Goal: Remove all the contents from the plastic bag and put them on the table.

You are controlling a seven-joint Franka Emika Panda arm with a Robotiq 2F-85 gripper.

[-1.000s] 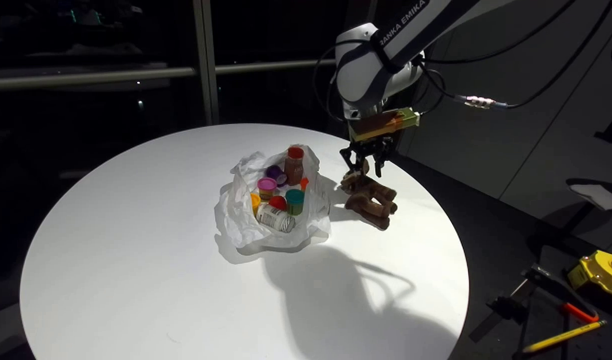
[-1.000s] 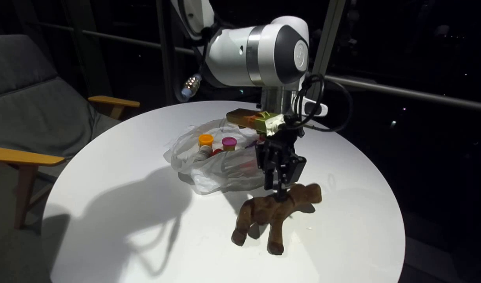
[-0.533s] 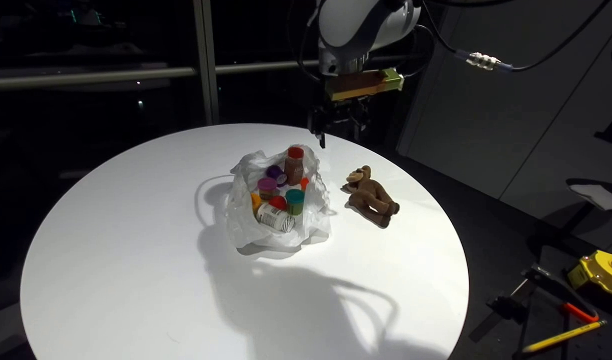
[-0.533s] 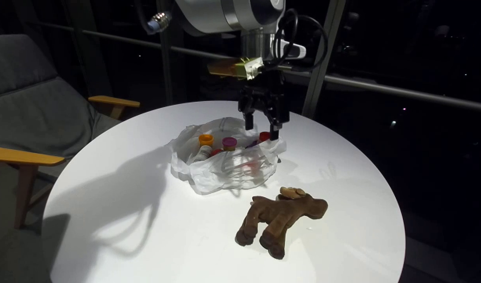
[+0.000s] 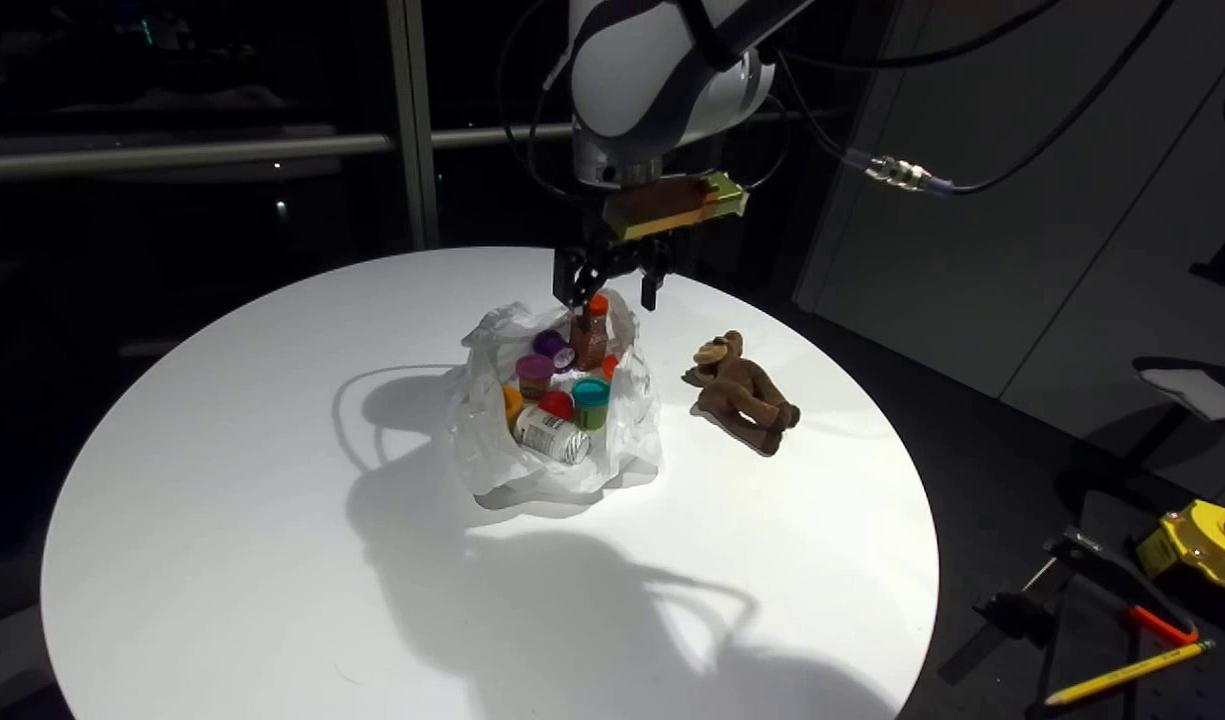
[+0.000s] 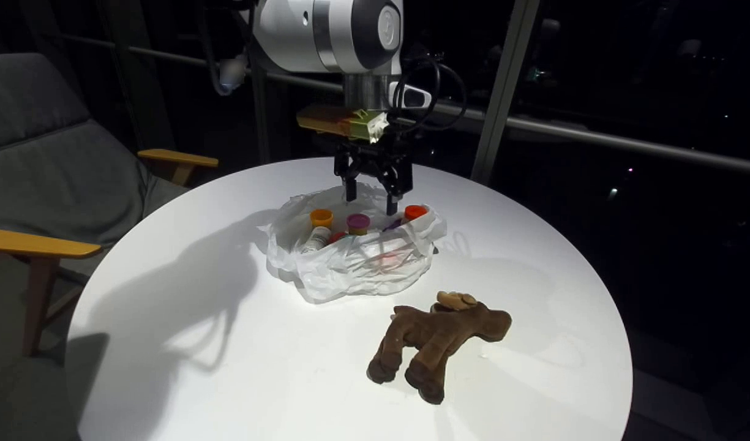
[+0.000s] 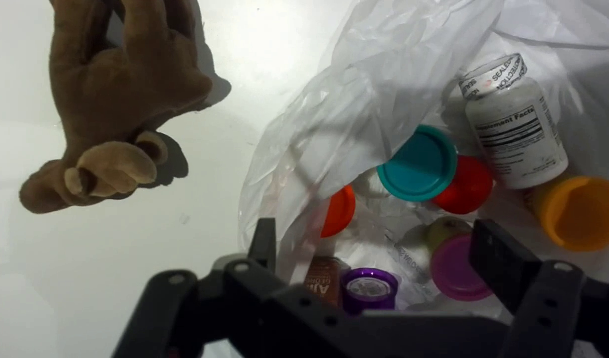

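arm (image 5: 622,90) white, grey-striped; wrist box (image 5: 672,206) yellow-brown; gripper (image 6: 371,199) black, 2 fingers (image 7: 500,261); cables (image 5: 872,65) black

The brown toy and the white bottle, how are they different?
The brown toy is bigger than the white bottle. The toy lies on the table; the bottle lies in the plastic bag. The toy looks fuzzy; the bottle has printed words. Both are lying down.

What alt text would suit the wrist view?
An open gripper hangs over a plastic bag holding a white bottle, tubs with teal, orange and magenta lids, and more. A brown stuffed toy lies outside the bag on the table, upper left.
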